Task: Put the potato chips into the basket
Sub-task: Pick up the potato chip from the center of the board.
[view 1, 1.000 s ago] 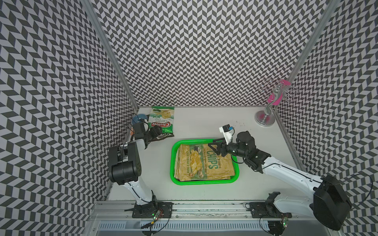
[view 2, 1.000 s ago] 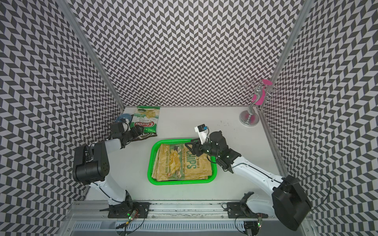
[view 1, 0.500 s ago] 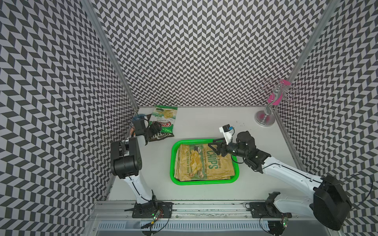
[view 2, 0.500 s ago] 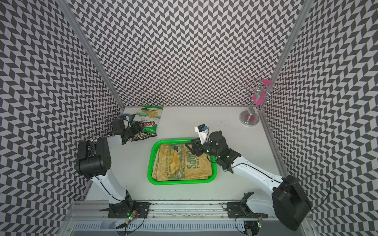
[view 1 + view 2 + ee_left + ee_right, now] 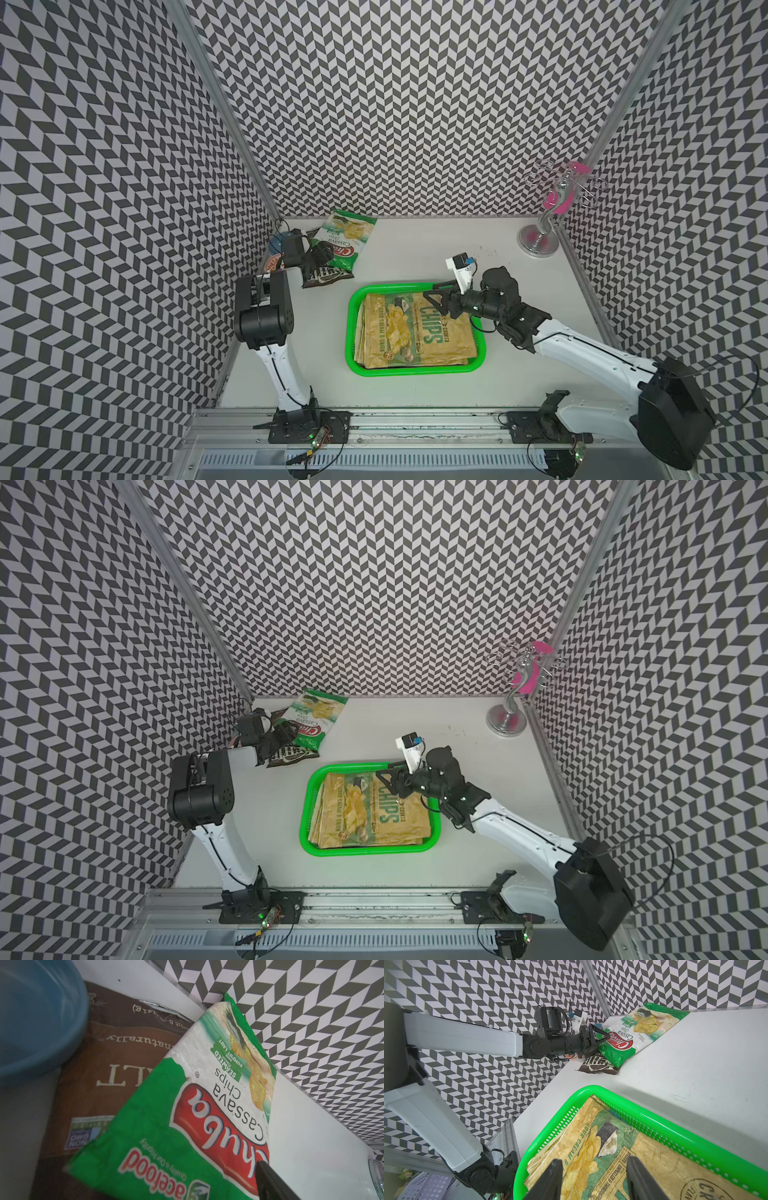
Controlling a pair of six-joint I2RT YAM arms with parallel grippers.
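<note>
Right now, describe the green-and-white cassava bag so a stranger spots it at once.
From the bright green plastic mesh basket, look to the far corner of the white table by the left arm. There a flat crinkly green-and-white bag lies partly over a dark brown Kettle bag. Only it bears a red Chuba logo.

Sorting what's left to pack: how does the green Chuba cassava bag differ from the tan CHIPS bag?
The tan CHIPS bag lies inside the green basket, atop a stack of similar bags; the Chuba cassava bag lies outside it, on the table by the back corner, overlapping a brown Kettle bag. The CHIPS bag is tan and looks larger; the Chuba bag is green and white with a red logo. Both lie flat, print up.
</note>
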